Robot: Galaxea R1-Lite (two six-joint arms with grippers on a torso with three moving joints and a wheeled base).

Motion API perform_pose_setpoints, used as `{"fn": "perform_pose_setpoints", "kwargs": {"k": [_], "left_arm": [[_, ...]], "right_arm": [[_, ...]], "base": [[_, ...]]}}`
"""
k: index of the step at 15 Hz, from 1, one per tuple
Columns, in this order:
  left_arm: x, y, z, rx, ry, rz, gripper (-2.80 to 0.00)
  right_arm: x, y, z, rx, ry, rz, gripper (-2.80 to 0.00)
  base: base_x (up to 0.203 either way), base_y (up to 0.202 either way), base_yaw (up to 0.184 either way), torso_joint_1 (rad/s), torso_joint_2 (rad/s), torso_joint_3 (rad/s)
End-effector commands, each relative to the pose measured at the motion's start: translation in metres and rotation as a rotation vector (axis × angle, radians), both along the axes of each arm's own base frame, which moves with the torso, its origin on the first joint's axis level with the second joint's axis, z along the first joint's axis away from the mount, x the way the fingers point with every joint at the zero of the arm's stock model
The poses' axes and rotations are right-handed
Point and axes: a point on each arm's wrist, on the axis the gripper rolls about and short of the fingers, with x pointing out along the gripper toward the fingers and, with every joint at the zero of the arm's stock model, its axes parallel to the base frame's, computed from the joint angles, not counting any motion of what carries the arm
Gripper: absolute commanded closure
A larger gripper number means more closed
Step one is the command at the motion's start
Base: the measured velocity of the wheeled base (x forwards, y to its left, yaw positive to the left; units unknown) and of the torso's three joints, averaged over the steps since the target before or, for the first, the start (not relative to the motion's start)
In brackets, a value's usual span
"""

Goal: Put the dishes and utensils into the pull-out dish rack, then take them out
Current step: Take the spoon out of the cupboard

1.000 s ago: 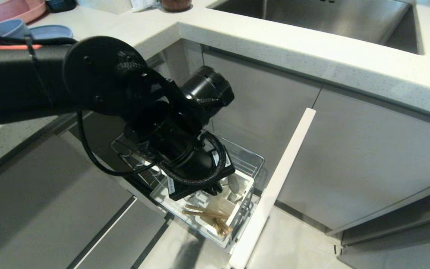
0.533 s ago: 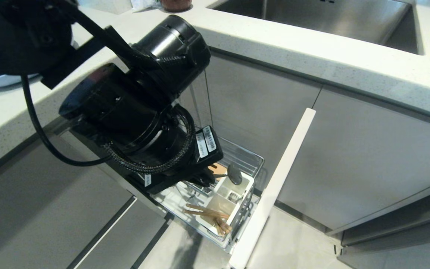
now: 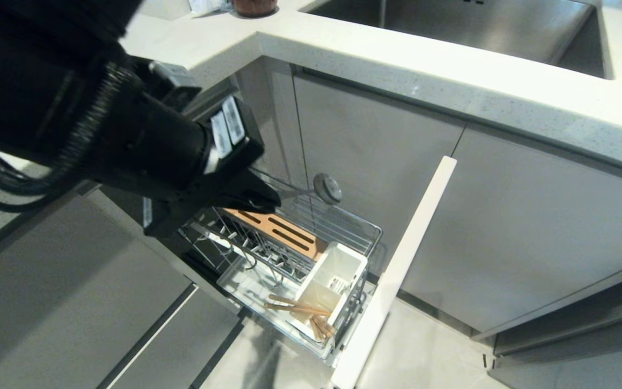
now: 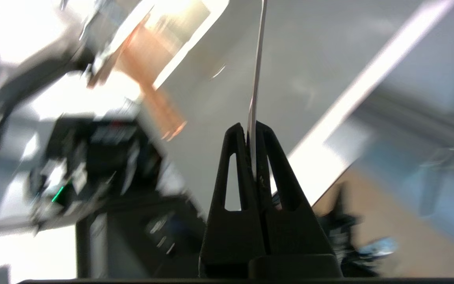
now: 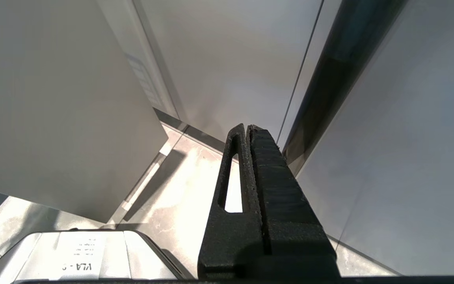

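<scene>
My left gripper (image 3: 272,201) is shut on the handle of the small silver spoon (image 3: 327,188) and holds it in the air above the pull-out dish rack (image 3: 362,229). The spoon's bowl points away from the fingers, over the rack's back wires. In the left wrist view the thin handle (image 4: 256,71) runs straight out from between the closed fingertips (image 4: 252,128). The wooden chopsticks (image 3: 297,309) lie in the white cutlery caddy (image 3: 338,265), beside the slotted wooden strip (image 3: 278,229). The dishes are hidden behind my left arm. My right gripper (image 5: 246,127) hangs parked and shut, empty, near the floor.
The rack's pale front panel (image 3: 397,270) stands pulled out from the grey cabinet fronts. The white countertop (image 3: 397,70) overhangs the rack, with a steel sink (image 3: 451,27) and a brown jar (image 3: 254,6) at the back.
My left gripper has lifted out of the cutlery caddy and moved up and to the left, carrying the spoon clear of the caddy. The chopsticks stayed where they were.
</scene>
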Motion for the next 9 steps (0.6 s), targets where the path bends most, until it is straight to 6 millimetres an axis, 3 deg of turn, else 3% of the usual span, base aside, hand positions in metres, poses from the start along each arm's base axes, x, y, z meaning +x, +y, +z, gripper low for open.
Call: {"fn": "perform_pose_setpoints", "kwargs": {"k": [1, 4, 9], "left_arm": [[-0.030, 0.040, 0.034, -0.140, -0.137, 0.036, 0.00], [-0.051, 0.075, 0.061, -0.249, -0.329, 0.159, 0.00], [-0.058, 0.119, 0.083, -0.283, -0.529, 0.387, 0.00]], "right_arm": [[0.000, 0.000, 0.000, 0.000, -0.003, 0.000, 0.00], [0.000, 0.000, 0.000, 0.000, -0.003, 0.000, 0.00], [0.000, 0.000, 0.000, 0.000, -0.003, 0.000, 0.00]], "base": [[0.000, 0.000, 0.000, 0.000, 0.00, 0.000], [0.000, 0.000, 0.000, 0.000, 0.00, 0.000], [0.000, 0.000, 0.000, 0.000, 0.00, 0.000]]}}
